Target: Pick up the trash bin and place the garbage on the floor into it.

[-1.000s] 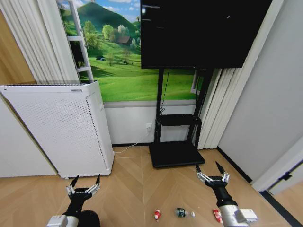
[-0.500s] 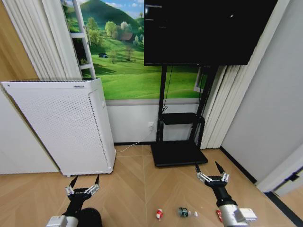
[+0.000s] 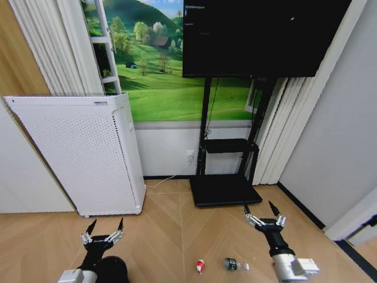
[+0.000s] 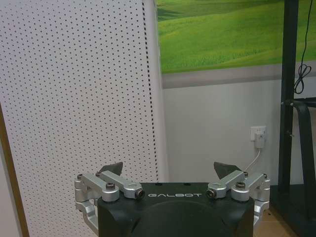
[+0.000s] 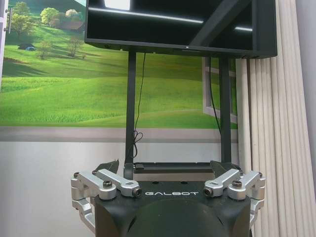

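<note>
The trash bin (image 3: 115, 269) is a black round shape on the floor (image 3: 168, 236) at the lower left of the head view, partly hidden behind my left arm. My left gripper (image 3: 105, 224) hangs open and empty just above and beyond it; in its wrist view the left gripper (image 4: 170, 170) faces the white appliance. Two pieces of garbage lie ahead on the floor: a red-and-white piece (image 3: 201, 266) and a green-and-clear bottle (image 3: 231, 264). My right gripper (image 3: 258, 207) is open and empty above the floor, right of the bottle; the right gripper (image 5: 165, 165) faces the TV stand.
A tall white perforated appliance (image 3: 82, 153) stands at the left against the wall. A black TV stand base (image 3: 222, 190) sits ahead with the TV (image 3: 259, 35) above it. A grey wall (image 3: 336, 147) closes the right side.
The whole head view has shifted, so the camera moved; the appliance and TV stand now sit further right in the picture. Both grippers keep the same open pose.
</note>
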`<state>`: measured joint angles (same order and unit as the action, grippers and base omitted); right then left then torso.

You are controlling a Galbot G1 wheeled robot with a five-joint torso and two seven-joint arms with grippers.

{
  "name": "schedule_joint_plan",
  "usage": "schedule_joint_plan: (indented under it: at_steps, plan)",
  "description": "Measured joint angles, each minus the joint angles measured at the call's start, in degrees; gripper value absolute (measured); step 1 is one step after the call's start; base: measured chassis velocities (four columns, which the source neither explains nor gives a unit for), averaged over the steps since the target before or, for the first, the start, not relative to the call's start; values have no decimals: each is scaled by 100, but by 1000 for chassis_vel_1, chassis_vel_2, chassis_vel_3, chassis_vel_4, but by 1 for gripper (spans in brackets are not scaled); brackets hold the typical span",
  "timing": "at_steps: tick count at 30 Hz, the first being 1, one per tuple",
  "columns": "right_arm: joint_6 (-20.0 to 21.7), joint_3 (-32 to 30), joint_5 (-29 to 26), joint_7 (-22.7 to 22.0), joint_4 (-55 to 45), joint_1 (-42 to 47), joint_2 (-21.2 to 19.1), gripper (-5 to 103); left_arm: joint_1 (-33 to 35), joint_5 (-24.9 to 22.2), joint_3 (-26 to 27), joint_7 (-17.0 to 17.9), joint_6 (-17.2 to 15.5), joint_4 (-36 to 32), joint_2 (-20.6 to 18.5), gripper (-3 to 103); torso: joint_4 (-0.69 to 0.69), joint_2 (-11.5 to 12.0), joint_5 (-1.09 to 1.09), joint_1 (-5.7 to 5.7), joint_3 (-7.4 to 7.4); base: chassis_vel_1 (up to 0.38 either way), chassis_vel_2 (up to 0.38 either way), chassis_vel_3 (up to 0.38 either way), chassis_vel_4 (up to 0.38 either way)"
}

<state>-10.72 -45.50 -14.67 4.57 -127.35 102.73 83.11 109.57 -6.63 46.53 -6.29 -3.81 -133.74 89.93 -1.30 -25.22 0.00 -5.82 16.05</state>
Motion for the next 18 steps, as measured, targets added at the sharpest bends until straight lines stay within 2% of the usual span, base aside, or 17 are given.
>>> schedule_joint_plan:
  at_steps: [18]
  plan:
    - [-8,6,136,-11,-20,70,85,100,29,110,-88,1,2,39,-19,100,0,398,0,149,-250,0,0,0,0]
